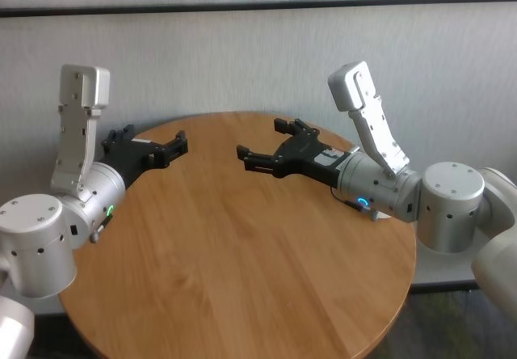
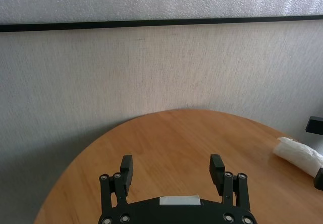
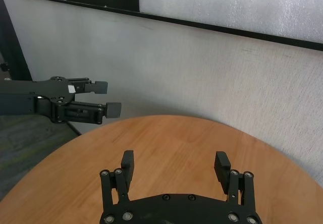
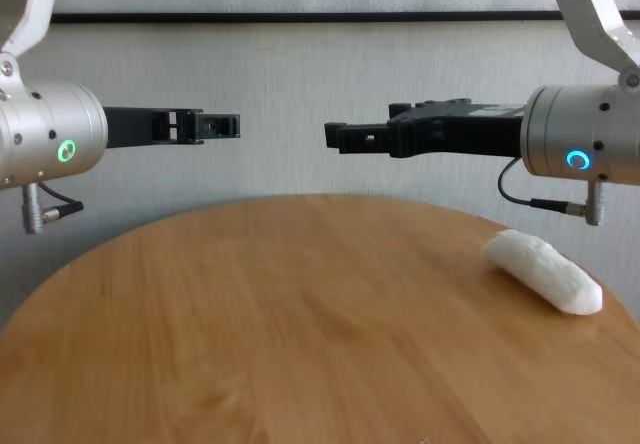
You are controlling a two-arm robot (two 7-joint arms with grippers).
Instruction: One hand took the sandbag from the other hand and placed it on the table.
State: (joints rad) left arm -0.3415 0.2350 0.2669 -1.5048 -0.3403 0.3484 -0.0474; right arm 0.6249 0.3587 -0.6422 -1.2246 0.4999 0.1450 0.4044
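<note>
The white crinkled sandbag (image 4: 543,271) lies on the round wooden table (image 4: 300,304) at its right side, under my right forearm. It also shows in the left wrist view (image 2: 299,155); in the head view the right arm hides it. My right gripper (image 1: 262,141), on the blue-lit arm, is open and empty above the table's far middle (image 3: 174,166). My left gripper (image 1: 157,142), on the green-lit arm, is open and empty above the far left of the table (image 2: 171,168). The two grippers face each other with a gap between their tips (image 4: 215,124) (image 4: 345,136).
A pale wall (image 1: 242,60) with a dark horizontal strip stands right behind the table's far edge. The left gripper also shows in the right wrist view (image 3: 96,99), held out over the table's far left rim.
</note>
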